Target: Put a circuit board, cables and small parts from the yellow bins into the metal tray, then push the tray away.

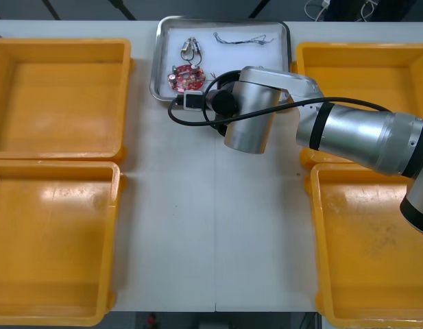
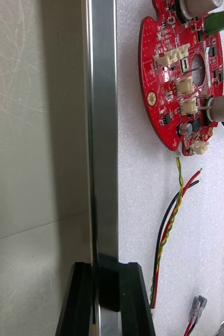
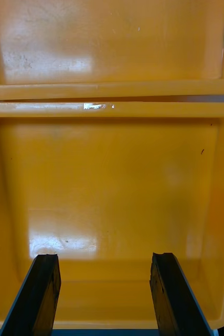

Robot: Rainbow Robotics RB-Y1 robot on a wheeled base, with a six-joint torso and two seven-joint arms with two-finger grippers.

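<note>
**Inspector A:** State of the right claw [image 2: 105,275]?

**Inspector B:** Clamped on the tray [image 2: 103,131] rim, with one finger outside over the table [image 2: 33,131] and one inside. The rim runs straight ahead between them.

**A:** Load?

**B:** The board [image 2: 180,79] and cables [image 2: 169,231] lie beyond the inner finger. In my judgement, the push goes across the rim, toward that side.

**A:** Left claw [image 3: 105,260]?

**B:** Fingers apart, idle over a bin [image 3: 112,173].

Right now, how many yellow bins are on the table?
4 yellow bins. Robot's left: far one, near one. Right: far one, near one, both partly under the right arm. None seem hidden. Right gripper clamps the metal tray rim.
</note>
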